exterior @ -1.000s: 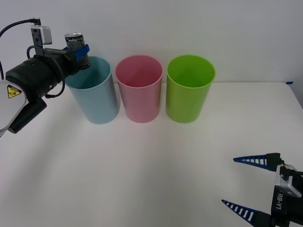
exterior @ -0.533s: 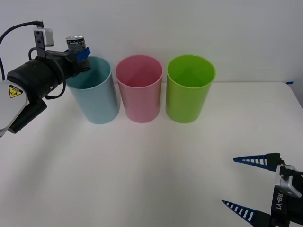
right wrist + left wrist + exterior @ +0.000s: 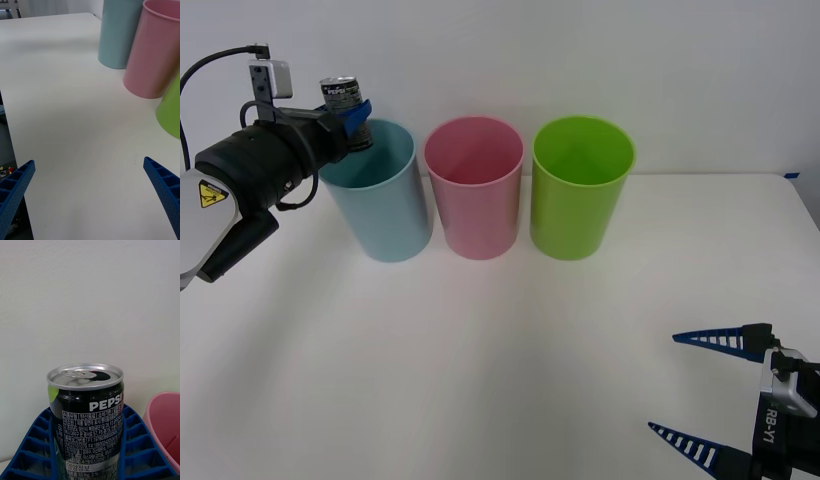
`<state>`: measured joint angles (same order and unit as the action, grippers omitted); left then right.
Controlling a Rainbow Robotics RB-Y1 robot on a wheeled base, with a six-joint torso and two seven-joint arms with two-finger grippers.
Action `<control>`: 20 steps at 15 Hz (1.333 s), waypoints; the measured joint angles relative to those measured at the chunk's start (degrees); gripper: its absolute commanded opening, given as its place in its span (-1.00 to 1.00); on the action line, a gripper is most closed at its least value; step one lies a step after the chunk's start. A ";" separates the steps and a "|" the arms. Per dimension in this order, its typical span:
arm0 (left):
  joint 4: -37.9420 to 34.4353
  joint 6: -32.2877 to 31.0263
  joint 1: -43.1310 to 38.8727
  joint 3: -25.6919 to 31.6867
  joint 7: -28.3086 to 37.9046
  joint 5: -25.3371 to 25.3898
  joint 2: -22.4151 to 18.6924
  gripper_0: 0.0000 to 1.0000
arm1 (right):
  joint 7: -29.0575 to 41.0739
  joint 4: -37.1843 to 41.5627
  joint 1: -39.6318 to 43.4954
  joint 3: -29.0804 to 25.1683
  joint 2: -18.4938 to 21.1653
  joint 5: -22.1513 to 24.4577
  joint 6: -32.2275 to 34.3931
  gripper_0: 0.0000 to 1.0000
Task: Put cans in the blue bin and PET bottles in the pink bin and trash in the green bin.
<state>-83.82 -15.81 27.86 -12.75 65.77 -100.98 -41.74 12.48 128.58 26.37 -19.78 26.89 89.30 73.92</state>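
3 bins (image 3: pixel 477 190) on a white table (image 3: pixel 480 360) against a pale wall (image 3: pixel 580 50)

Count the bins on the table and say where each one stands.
3, in a row at the table's far side: blue bin on the left, pink bin in the middle, green bin on the right.

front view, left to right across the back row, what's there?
left pincer holding the can → blue bin → pink bin → green bin. Right pincer sits open, nearer, at the table's right.
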 measured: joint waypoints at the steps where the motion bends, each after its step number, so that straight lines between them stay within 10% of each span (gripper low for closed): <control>1: 0.00 0.00 0.00 0.00 0.16 0.00 0.00 1.00 | 0.00 0.00 0.00 0.00 0.00 0.00 0.00 1.00; 15: -0.36 -0.01 0.64 0.00 2.51 0.46 0.04 1.00 | 0.00 0.00 0.00 0.00 0.00 0.00 0.00 1.00; 20: -4.03 -2.08 1.13 0.00 1.21 10.00 -4.83 1.00 | 0.00 0.00 0.00 0.00 0.00 0.00 0.00 1.00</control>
<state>-87.85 -17.89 28.99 -12.75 66.97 -90.99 -46.57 12.48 128.58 26.37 -19.78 26.89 89.30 73.92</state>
